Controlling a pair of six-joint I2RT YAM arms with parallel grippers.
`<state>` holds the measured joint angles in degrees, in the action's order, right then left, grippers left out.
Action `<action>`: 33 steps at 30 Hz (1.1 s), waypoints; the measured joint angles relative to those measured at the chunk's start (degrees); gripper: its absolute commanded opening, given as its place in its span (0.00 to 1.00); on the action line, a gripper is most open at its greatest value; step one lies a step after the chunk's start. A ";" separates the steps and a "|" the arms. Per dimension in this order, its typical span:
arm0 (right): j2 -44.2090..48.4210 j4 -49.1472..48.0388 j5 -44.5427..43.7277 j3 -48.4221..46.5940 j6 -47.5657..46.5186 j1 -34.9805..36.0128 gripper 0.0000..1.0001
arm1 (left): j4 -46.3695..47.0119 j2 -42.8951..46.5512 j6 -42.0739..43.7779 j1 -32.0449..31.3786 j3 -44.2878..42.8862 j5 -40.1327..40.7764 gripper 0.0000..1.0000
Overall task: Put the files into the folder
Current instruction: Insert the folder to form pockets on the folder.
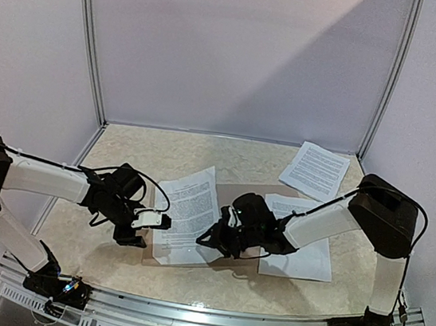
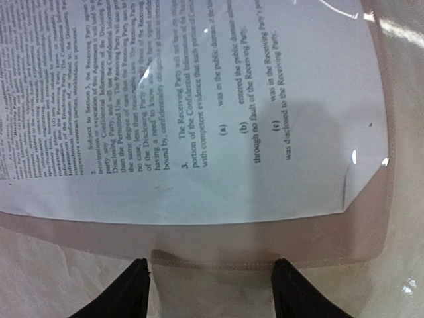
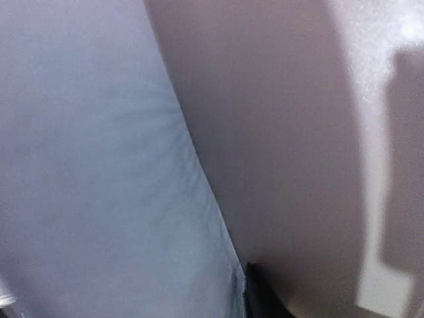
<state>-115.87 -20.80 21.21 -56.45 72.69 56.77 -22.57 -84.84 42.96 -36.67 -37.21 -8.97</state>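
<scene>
A printed sheet [image 1: 187, 214] lies on the tan folder [image 1: 227, 196] at the middle of the table. In the left wrist view this sheet [image 2: 199, 112] shows under glossy clear plastic, with the folder's tan stitched edge [image 2: 265, 246] below it. My left gripper [image 1: 154, 220] is at the folder's left edge. It stands open [image 2: 212, 291], and the edge lies between its fingers. My right gripper [image 1: 209, 240] is low over the sheet's right edge. Its wrist view is blurred: pale paper [image 3: 93, 172], brown surface, and one dark fingertip [image 3: 257, 295]. Two more files [image 1: 314, 169] [image 1: 301, 242] lie to the right.
The marbled tabletop [image 1: 147, 150] is walled by white panels at the back and sides. A metal rail [image 1: 205, 318] carrying both arm bases runs along the near edge. The right arm's forearm crosses above the sheet on the right.
</scene>
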 measured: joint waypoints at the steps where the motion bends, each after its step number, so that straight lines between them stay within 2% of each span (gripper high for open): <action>1: 0.39 0.57 -0.35 -0.04 -0.31 0.17 0.31 | 0.02 0.02 0.00 0.00 0.04 0.00 0.65; 8: 4.55 13.22 -3.54 -2.29 -7.78 0.02 0.33 | 0.46 0.44 -0.09 0.00 0.52 0.00 0.65; 15: 6.86 21.77 -2.34 -2.49 -13.00 -1.33 0.49 | 1.16 3.06 -0.15 -0.87 2.34 0.61 0.65; 18: 7.04 23.63 -1.25 -2.95 -14.29 -1.88 0.58 | 0.48 3.87 -0.20 -2.36 2.71 1.03 0.65; 22: 7.06 28.04 -1.73 -5.31 -16.98 -2.19 0.66 | 0.50 3.85 -0.85 -5.57 2.45 2.71 0.65; 33: 7.04 49.64 -17.84 -18.38 -29.51 -2.05 0.76 | 1.27 2.75 -1.64 -11.47 1.36 6.40 0.65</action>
<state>-108.84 28.84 3.38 -74.83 43.18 54.72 -21.30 -82.08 41.32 -48.14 -35.86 -2.57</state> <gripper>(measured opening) 0.734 0.652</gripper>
